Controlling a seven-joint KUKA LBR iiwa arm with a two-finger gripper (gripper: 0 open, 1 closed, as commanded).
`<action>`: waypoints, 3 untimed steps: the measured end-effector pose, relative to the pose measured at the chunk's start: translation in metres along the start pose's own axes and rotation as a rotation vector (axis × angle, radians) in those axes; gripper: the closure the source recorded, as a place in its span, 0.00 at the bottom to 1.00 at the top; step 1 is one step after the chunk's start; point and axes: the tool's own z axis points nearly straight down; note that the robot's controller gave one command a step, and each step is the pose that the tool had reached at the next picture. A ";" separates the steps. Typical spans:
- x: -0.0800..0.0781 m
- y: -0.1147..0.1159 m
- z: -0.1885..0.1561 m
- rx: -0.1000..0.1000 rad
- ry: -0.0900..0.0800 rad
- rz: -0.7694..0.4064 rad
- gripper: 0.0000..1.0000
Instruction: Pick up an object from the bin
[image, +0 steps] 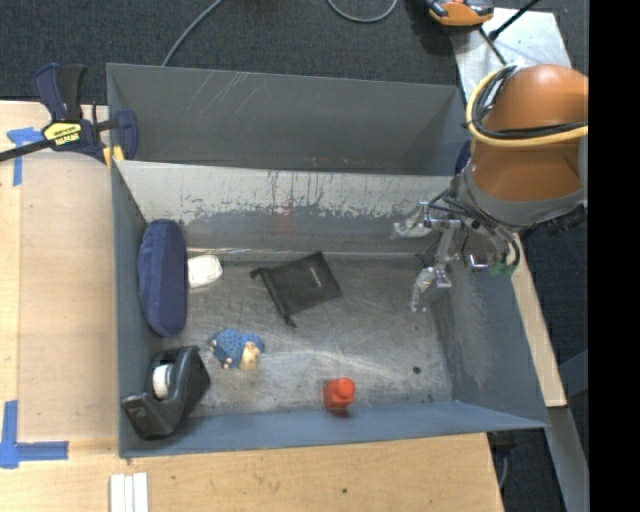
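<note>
Metal gripper (432, 281) over scuffed grey bin (380, 340) floor, rt.

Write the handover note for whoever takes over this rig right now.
Gripper: open, nothing between its fingers, by the right wall of the bin.
Things: black flat pouch mid-bin, nearest the gripper; small red object by the front wall; blue-and-yellow toy; black tape dispenser in the front-left corner; dark blue oblong case along the left wall, white object beside it.
Done: nothing picked yet.
Left: close on one thing and lift it out.
</note>
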 end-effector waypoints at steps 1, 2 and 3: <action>-0.049 0.066 0.042 -0.004 0.000 0.084 0.00; -0.048 0.078 0.135 0.000 -0.005 -0.020 0.00; -0.048 0.079 0.137 -0.001 -0.005 -0.020 1.00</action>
